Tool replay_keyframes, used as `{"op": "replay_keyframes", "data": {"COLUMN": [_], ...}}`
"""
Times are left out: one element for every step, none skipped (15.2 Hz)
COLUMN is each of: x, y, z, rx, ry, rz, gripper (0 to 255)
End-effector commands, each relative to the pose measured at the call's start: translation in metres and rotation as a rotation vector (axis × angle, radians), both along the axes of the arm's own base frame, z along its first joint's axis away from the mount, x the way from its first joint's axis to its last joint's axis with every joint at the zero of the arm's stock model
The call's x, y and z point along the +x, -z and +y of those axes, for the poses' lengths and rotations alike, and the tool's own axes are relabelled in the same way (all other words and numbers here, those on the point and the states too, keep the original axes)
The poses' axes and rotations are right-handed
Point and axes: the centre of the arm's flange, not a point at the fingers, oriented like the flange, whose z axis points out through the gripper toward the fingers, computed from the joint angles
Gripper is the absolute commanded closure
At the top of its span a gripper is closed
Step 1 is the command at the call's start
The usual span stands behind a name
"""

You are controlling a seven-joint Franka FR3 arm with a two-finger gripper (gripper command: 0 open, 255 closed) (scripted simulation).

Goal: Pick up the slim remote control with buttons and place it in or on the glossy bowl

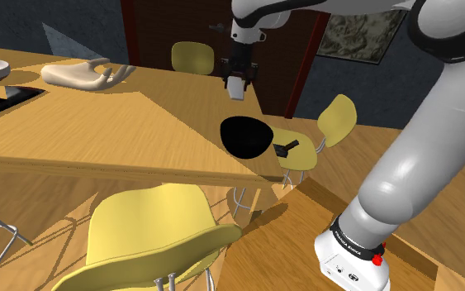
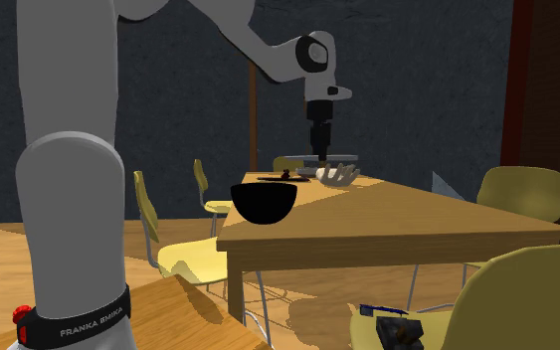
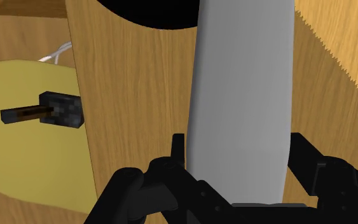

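Clasping the pale grey remote (image 3: 244, 95) between both black fingers (image 3: 177, 153), the pincer (image 1: 238, 83) hangs above the wooden table (image 1: 98, 124). The remote sits squarely between the fingertips and sticks out level to one side, crosswise to the pincer's own line. In the shoulder view its long axis lies from 12 to 6 o'clock, its free end pointing down at 6. The black bowl (image 1: 245, 136) stands on the table at 6 o'clock from the pincer, by the table's corner, with a yellow chair (image 1: 301, 153) at the bowl's 3 o'clock.
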Motion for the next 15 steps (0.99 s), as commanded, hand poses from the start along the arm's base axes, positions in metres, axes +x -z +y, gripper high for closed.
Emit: {"op": "replay_keyframes", "data": {"x": [-0.025, -0.037, -0.049, -0.061, -0.072, -0.084, -0.096, -0.108, -0.12, -0.132, -0.144, -0.158, -0.158, -0.158, -0.158], "y": [-0.001, -0.001, -0.001, -0.001, -0.002, -0.002, -0.002, -0.002, -0.002, -0.002, -0.002, -0.003, 0.003, 0.008, 0.013], "z": [0.01, 0.016, 0.022, 0.027, 0.033, 0.039, 0.045, 0.051, 0.056, 0.062, 0.068, 0.075, 0.075, 0.075, 0.075], "rx": [-0.001, -0.001, -0.001, -0.001, -0.001, -0.001, -0.001, -0.001, -0.001, -0.001, -0.001, -0.001, -0.001, -0.001, -0.001], "ry": [0.001, 0.001, 0.001, 0.001, 0.001, 0.001, 0.001, 0.001, 0.001, 0.001, 0.001, 0.001, 0.001, 0.001, 0.001], "rz": [0.0, 0.0, 0.0, 0.0, 0.0, 0.0, 0.0, 0.0, 0.0, 0.0, 0.0, 0.0, 0.0, 0.0, 0.0], "gripper": [255, 255, 255, 255, 255, 255, 255, 255, 255, 255, 255, 255, 255, 255, 255]}}
